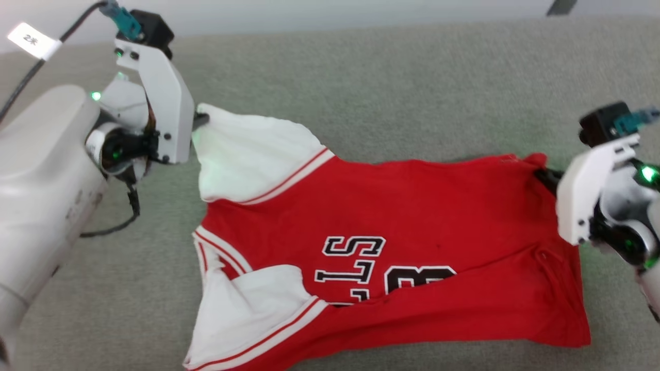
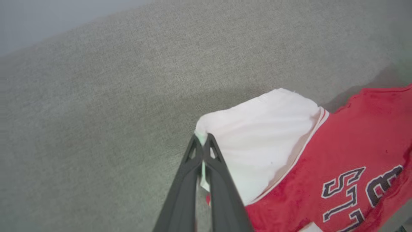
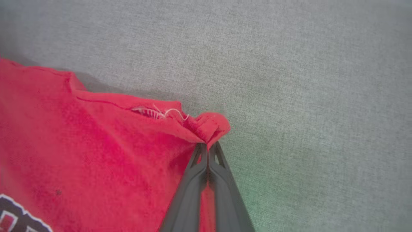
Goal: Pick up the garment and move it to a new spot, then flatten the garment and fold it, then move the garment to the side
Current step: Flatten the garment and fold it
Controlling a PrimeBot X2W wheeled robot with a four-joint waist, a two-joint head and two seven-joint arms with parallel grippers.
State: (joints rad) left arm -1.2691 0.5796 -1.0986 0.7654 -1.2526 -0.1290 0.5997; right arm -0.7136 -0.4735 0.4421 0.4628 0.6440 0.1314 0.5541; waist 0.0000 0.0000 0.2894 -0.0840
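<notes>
Red jersey shirt with white sleeves (image 1: pixel 392 221) is stretched lengthwise across mid-frame over grey woven surface (image 1: pixel 412 77), its sleeve tip pinched by left gripper (image 1: pixel 201 119) at upper left and its hem corner clamped by right gripper (image 1: pixel 541 175) at right.

Quick tally from my end: I count one garment (image 1: pixel 412 206) on one grey fabric surface (image 1: pixel 412 77). Two white sleeves on it, a far sleeve (image 1: pixel 247 154) and a near sleeve (image 1: pixel 247 309). Two pincers working, the left pincer (image 2: pixel 202 138) and the right pincer (image 3: pixel 207 146). Each gives me two dark fingers (image 2: pixel 183 180), a pair in each wrist view. Two teal connectors, one on the left wrist (image 1: pixel 121 19) and one on the right wrist (image 1: pixel 631 122). One white label (image 1: pixel 33 40) on the left cable. In the chest print I read two full letters, S and L, and one digit, a 3; the rest is tucked into a fold.
</notes>
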